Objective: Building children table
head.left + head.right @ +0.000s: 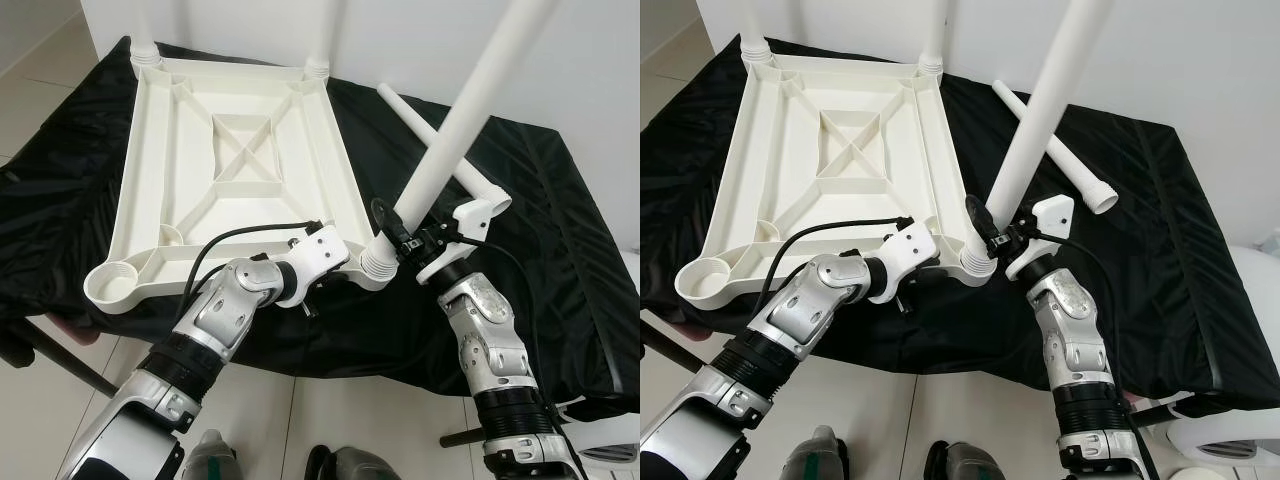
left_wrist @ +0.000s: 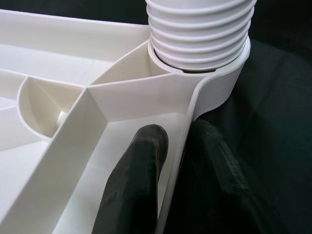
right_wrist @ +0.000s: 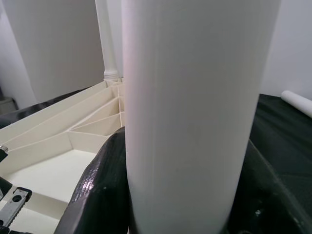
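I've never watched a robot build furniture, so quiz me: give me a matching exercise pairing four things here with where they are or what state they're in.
1. left gripper
2. right gripper
3. loose leg
4. empty corner socket

A. lying on the black cloth
B. waiting for a leg
C. pinching the tabletop's rim
D. clamped around the upright leg

Pairs: 1-C, 2-D, 3-A, 4-B

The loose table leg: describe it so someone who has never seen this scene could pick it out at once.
Start at the black cloth, where the upside-down white tabletop lies. To the tabletop's right, one white leg lies flat on the cloth. Unlike the other legs, which stand in corner sockets, it is unattached, its ribbed end free.
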Robot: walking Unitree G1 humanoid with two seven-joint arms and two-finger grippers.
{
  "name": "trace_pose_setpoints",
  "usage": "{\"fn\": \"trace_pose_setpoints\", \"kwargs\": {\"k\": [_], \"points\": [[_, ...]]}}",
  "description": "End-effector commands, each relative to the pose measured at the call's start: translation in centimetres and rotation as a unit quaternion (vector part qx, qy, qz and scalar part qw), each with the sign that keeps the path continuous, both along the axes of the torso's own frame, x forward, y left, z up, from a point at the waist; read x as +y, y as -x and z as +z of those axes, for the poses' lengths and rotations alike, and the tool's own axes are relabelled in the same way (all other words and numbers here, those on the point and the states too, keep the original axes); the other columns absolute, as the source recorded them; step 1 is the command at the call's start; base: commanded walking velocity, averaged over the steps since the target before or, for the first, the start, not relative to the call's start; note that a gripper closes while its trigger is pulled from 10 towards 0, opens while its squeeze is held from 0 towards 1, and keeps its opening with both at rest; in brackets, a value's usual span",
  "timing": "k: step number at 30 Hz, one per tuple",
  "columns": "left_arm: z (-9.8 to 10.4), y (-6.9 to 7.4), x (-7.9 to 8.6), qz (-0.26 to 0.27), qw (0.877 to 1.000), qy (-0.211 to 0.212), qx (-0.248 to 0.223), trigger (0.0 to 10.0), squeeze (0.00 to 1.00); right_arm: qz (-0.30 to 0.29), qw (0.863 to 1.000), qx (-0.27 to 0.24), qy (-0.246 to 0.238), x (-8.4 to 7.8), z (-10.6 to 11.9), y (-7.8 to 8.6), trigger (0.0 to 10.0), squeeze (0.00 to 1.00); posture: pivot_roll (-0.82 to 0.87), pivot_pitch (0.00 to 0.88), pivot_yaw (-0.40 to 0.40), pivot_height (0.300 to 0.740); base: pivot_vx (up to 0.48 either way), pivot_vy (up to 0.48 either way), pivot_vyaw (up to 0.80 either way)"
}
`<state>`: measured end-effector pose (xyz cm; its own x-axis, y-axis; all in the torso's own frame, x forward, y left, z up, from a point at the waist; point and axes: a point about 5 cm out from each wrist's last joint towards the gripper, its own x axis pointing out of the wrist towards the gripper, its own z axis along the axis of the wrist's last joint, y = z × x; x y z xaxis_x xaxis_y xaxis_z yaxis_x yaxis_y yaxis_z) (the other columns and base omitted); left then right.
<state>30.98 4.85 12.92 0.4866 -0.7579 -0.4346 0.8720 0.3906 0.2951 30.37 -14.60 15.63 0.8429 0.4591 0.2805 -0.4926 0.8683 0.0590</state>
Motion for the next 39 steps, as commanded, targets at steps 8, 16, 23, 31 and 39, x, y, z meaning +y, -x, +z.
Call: {"fn": "trace_pose_setpoints", "kwargs": {"k": [8, 16, 23, 31, 39], "points": [[-0.2, -0.1, 0.2, 0.006, 1.0, -0.012, -0.003, 10.0, 0.0, -0.025, 0.997, 0.064, 0.033, -0.5, -2.1, -0.4, 10.0, 0.0, 0.07, 0.076, -0.111, 0.74, 0.0, 0.0, 0.0], [0.0, -0.2, 0.2, 0.006, 1.0, -0.013, -0.005, 10.0, 0.0, -0.024, 0.99, 0.099, 0.101, -0.3, -2.0, -1.1, 10.0, 0.0, 0.07, 0.074, -0.109, 0.74, 0.0, 0.0, 0.0], [0.0, -0.2, 0.2, 0.005, 1.0, -0.012, -0.006, 10.0, 0.0, -0.026, 0.99, 0.092, 0.101, -0.2, -1.2, -1.4, 10.0, 0.0, 0.08, 0.073, -0.112, 0.74, 0.0, 0.0, 0.0], [0.0, -0.1, 0.3, 0.006, 1.0, -0.012, -0.006, 10.0, 0.0, -0.047, 0.99, 0.101, 0.082, -1.2, -2.4, -0.7, 10.0, 0.0, 0.08, 0.069, -0.113, 0.74, 0.0, 0.0, 0.0], [0.0, 0.0, 0.1, 0.002, 1.0, -0.011, -0.006, 10.0, 0.0, -0.053, 0.993, 0.083, 0.058, -1.8, -2.7, -0.1, 10.0, 0.0, 0.07, 0.065, -0.108, 0.74, 0.0, 0.0, 0.0]]}}
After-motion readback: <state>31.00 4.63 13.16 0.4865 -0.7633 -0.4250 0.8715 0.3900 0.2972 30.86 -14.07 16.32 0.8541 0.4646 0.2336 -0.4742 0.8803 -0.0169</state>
